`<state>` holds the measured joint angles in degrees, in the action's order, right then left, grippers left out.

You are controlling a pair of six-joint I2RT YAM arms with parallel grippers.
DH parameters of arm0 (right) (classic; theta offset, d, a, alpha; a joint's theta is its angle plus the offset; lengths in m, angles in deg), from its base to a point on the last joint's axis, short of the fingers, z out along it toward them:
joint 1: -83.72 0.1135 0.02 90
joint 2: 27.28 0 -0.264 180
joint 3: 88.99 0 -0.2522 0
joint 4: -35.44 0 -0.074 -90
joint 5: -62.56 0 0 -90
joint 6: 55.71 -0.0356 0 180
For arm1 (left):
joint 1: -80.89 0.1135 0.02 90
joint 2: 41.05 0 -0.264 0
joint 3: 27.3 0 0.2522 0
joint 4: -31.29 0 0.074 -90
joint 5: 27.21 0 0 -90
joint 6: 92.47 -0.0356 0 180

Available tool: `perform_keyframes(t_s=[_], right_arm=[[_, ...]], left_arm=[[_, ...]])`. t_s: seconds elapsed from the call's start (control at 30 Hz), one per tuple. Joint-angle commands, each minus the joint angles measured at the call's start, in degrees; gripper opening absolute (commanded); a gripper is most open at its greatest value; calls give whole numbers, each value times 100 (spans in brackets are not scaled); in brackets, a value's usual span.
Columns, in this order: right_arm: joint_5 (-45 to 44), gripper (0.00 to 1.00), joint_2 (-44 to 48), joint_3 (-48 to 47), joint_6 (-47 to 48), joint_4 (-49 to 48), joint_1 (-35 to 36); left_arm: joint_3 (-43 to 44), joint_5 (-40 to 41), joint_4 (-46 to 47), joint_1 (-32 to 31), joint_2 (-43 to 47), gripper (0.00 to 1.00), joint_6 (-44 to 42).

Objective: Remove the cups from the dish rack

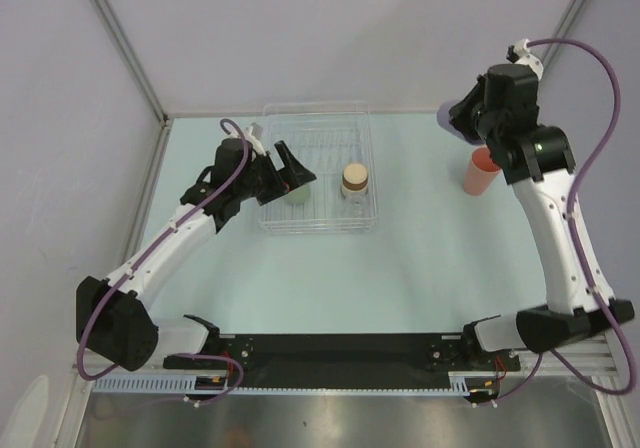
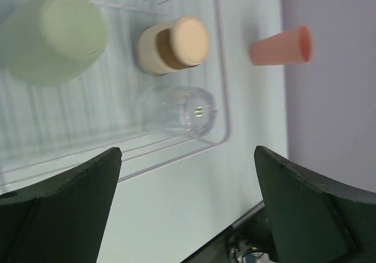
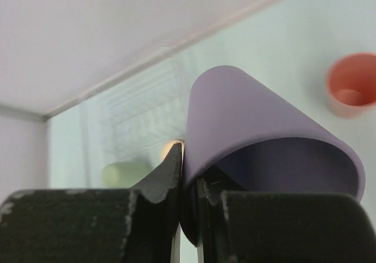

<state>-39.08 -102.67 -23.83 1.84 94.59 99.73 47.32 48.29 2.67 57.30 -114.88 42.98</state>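
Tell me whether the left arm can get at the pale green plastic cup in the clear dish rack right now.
Probably yes. The open left gripper hangs over the clear dish rack, right beside the pale green plastic cup, and nothing stands between them.

Five cups, one rack point(image 1: 372, 168), two pincers. One lavender cup point(image 3: 247, 110) is clamped in the right pincer point(image 3: 189, 169), and one pink cup point(image 1: 481, 172) stands near it. Ahead of the wide-spread left pincer point(image 2: 187, 198), inside the rack, are three more: one green cup point(image 2: 53, 37), one clear cup point(image 2: 179, 110) and one cork-topped cup point(image 2: 173, 44).
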Motion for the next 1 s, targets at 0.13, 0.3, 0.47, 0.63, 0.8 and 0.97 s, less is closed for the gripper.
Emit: perform_keyframes(t_s=[0.13,0.3,0.47,0.63,0.8,0.97], right_arm=[[-1912,0,-2478,-3122,-402,2895,-362],[-2000,0,-2946,-3525,-368,3003,-432],[-1721,0,-3130,-3428,-482,3143,-976],[-1605,0,-3007,-2927,-342,2889,-1240],[-1324,0,-2858,-2137,-192,2151,-1407],[-1200,0,-2796,-1661,-34,1456,-1504]], left_arm=[[31,650,-1301,4,236,100,-608],[-162,571,-1310,4,421,100,-538],[-346,720,-1301,-14,518,100,-537],[-408,721,-1292,-22,448,100,-529],[-602,309,-1073,-22,202,100,-344],[-602,255,-1020,-22,87,100,-379]])
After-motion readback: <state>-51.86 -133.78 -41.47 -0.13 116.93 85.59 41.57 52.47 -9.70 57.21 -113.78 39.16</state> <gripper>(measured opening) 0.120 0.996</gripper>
